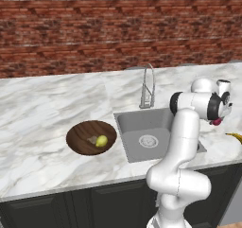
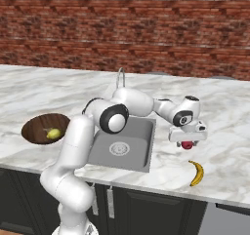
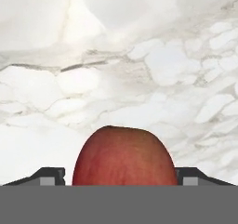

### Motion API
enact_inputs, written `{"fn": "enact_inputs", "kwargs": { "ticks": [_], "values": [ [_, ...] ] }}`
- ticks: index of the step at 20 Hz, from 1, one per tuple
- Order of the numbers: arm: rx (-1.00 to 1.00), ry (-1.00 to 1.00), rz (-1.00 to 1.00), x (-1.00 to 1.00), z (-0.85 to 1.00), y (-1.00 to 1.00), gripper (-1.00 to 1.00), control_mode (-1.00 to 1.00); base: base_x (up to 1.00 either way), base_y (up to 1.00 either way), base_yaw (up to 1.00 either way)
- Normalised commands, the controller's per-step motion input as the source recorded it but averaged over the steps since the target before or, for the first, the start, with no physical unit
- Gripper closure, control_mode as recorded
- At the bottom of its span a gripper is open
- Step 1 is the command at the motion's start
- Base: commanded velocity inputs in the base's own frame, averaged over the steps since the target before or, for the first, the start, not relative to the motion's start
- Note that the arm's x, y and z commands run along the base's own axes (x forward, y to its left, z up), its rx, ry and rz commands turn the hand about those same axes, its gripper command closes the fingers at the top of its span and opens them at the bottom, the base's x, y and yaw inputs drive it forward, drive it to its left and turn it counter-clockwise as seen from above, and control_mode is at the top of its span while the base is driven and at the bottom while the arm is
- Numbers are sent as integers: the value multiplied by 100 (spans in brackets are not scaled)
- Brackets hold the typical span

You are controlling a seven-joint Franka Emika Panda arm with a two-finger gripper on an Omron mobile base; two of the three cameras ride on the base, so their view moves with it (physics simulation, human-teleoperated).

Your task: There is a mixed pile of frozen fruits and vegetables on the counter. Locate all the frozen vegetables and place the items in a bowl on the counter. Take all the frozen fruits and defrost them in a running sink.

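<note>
- The gripper [image 2: 187, 142] has its jaws open around the red fruit [image 3: 123, 155], just above the counter [image 2: 224, 131] right of the sink [image 2: 141, 153].
- Fruit stage, seemingly: next, grip it and carry it left into the basin.
- Arm reaches out across the sink, hand pointing down.
- The banana [image 2: 197, 173] lies near; the bowl [image 1: 80, 137] holds the vegetables.

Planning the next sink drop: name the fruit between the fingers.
The round red fruit, flanked by both fingers; the curved yellow banana lies alone on the marble.

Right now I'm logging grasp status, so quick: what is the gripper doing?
Gripper: open around the red fruit, just above the counter right of the sink.
</note>
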Motion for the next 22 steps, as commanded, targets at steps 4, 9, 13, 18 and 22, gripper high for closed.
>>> {"fn": "enact_inputs", "kwargs": {
  "ticks": [4,9,13,18,22],
  "values": [
    [0,0,0,0,0,0,100,-100,0,0,0],
    [1,-1,0,-8,18,19,100,-100,0,0,0],
    [5,-3,0,-12,45,35,100,-100,0,0,0],
    [1,-4,1,-21,29,44,100,-100,0,0,0],
    [-3,-3,1,-27,20,56,100,-100,0,0,0]
  ]
}}
